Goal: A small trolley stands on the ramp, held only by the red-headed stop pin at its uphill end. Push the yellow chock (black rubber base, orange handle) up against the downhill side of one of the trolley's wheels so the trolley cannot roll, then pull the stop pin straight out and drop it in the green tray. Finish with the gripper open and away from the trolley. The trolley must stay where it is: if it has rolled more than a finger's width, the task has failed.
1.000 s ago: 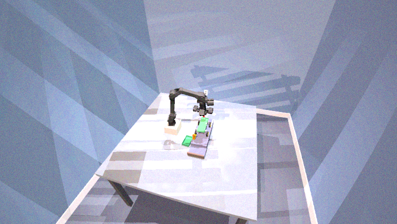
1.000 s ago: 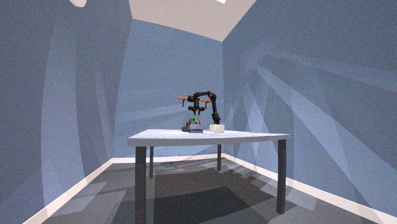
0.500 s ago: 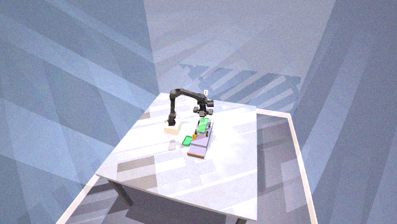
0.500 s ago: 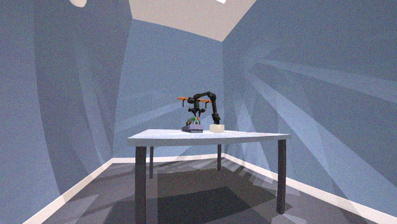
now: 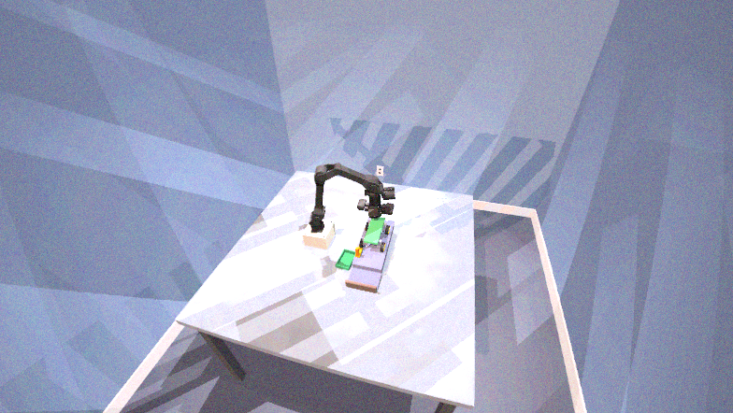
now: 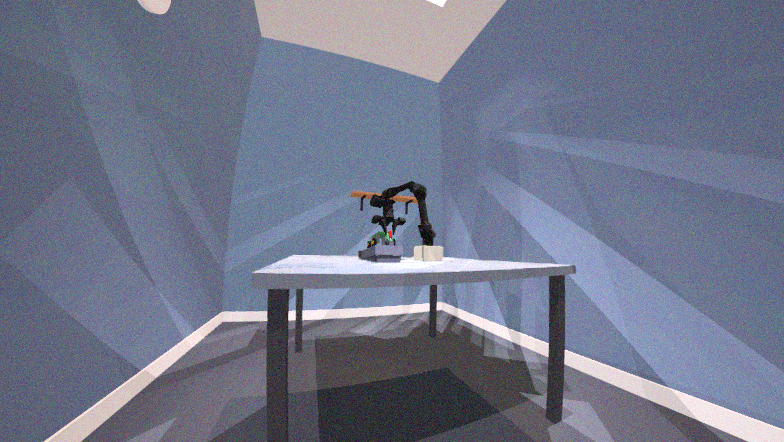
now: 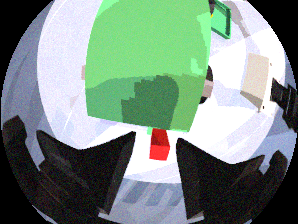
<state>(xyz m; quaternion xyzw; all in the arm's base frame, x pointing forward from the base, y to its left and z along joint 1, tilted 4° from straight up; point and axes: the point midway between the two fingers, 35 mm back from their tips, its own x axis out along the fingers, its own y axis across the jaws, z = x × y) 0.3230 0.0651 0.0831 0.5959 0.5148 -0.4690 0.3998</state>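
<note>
The trolley [image 5: 374, 231] [image 7: 145, 65], with a green top, stands on the grey ramp [image 5: 369, 260] [image 6: 389, 252]. The chock [image 5: 358, 251], its orange handle showing, sits on the downhill side of the trolley's near-left wheel; whether they touch cannot be told. The red-headed stop pin [image 6: 390, 235] [image 7: 159, 151] stands at the trolley's uphill end. My gripper [image 5: 374, 216] [image 6: 390, 230] [image 7: 156, 139] is partly open and points down above that end. In the wrist view the red head shows between the fingertips, with gaps on both sides. The green tray [image 5: 346, 259] [image 7: 221, 20] lies beside the ramp.
The arm's pale base block [image 5: 318, 237] [image 6: 428, 253] [image 7: 255, 77] stands on the tray's side of the ramp. A brown strip [image 5: 362, 285] edges the ramp's low end. An orange shelf [image 6: 359, 194] shows behind the arm in the exterior view.
</note>
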